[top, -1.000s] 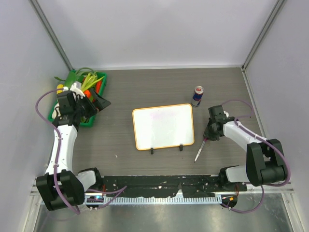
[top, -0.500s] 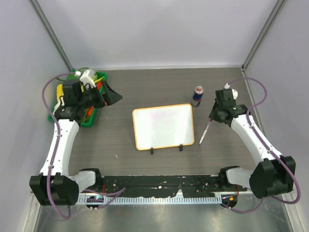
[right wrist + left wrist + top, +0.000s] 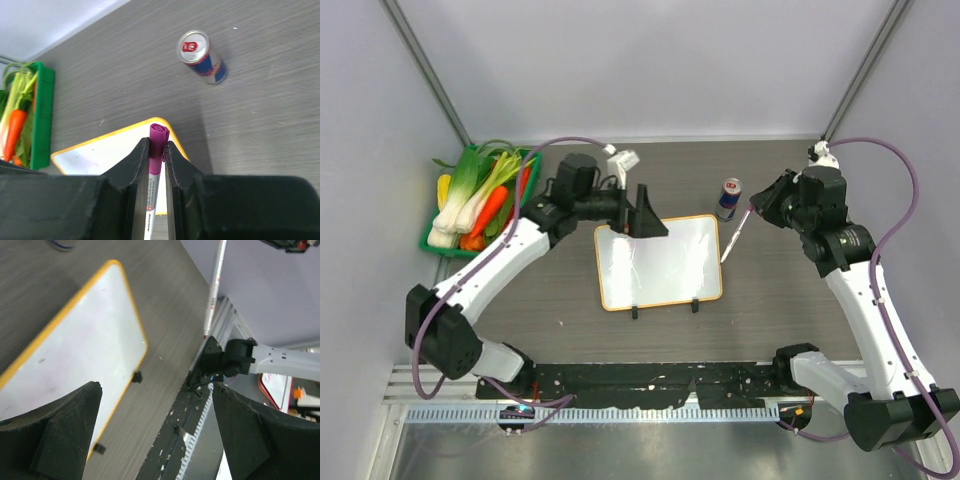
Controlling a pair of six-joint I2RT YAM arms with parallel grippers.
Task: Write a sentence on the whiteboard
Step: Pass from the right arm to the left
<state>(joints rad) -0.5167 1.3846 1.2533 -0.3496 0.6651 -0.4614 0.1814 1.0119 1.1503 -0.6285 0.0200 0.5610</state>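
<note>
**Marker in hand, board not yet written**

The right gripper [image 3: 156, 145] is clamped on a white marker [image 3: 151, 200]. The marker's magenta end pokes past the fingertips, and I cannot tell whether that end is a cap. From above, the marker hangs slanted over the right edge of the whiteboard [image 3: 660, 265], and it seems to be off the surface. The left gripper [image 3: 646, 218] is spread wide and empty above the board's far edge, towards its left corner. The whiteboard lies flat at the middle of the table [image 3: 790, 300], with its clip feet [image 3: 634, 312] on the near edge. Its face shows only a faint pink haze and no readable sentence. I judge the pick-up done and all the writing left to do. An energy drink can [image 3: 730, 197] stands just beyond the board's far right corner. A green basket of vegetables [image 3: 470, 243] sits near the table's far left corner.
</note>
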